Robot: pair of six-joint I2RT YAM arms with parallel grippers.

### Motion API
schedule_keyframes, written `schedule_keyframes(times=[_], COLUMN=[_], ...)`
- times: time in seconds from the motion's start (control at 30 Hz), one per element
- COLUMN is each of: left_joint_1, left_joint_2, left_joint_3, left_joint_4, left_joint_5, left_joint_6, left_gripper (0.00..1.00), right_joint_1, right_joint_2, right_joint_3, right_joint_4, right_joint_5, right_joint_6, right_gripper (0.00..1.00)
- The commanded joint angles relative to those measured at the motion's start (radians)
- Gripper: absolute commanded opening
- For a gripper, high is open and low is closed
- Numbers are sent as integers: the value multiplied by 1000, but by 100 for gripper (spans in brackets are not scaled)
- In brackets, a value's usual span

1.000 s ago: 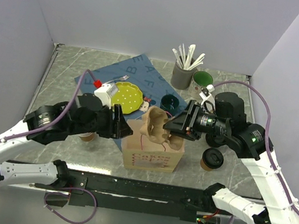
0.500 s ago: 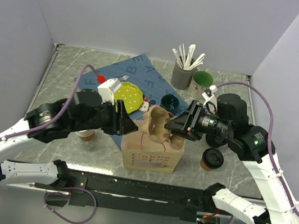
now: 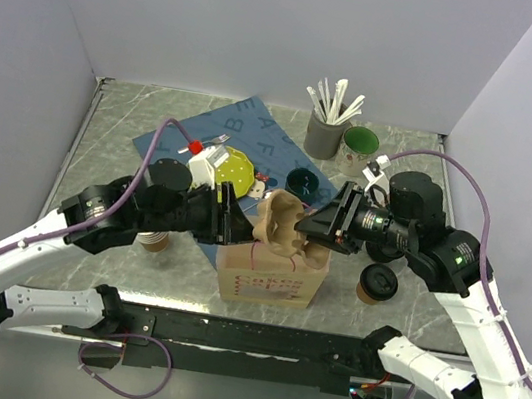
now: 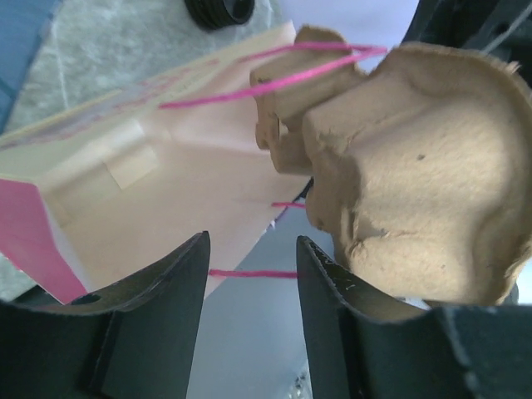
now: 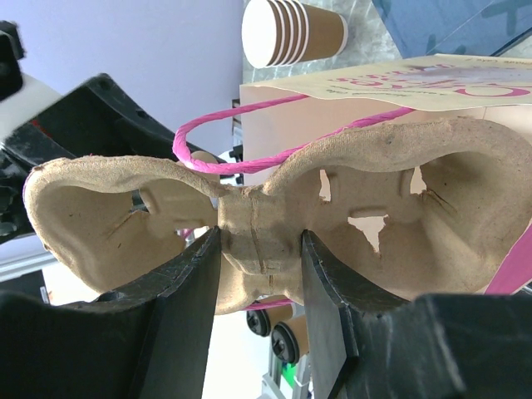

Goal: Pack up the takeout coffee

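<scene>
Snagging risked: pulp carrier (image 5: 432, 191), pinched by right gripper (image 5: 259, 266), may be caught on pink handles (image 5: 241, 112); left gripper (image 4: 249, 249) agape, empty.

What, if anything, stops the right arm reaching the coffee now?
Probably not yet: the right gripper is shut on the carrier over the bag, though the coffee stands clear nearby.

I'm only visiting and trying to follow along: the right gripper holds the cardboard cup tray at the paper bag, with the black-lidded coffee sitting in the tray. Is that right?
Not quite. The right gripper does hold the cup tray at the paper bag, but the black-lidded coffee is not in the tray. The top external view shows it standing on the table, to the right of the bag.
</scene>
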Motion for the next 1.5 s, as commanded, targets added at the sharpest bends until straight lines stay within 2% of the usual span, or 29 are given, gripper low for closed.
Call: schedule_keyframes(times=[0.0,0.27,0.7,1.47], left_joint_1=[1,1,0,-9], left_joint_2=[-34,-62,-108,-115], left_joint_3=[-43,-92,-143,-199], left_joint_4=[85,141,123,180], left_joint_5=[107,207,232,309], left_joint_6=[-52,-49,-24,34], left_gripper=[53,57,59,61], right_joint_1=[6,8,14,28], right_joint_2=[-18,-19,18,1], right_joint_3=[-1,-4,33,-1], right_joint_4=[54,45,36,77], right_joint_5=[17,31,60,85], right_joint_6=[16,19,22,82], right_gripper=[36,36,36,36])
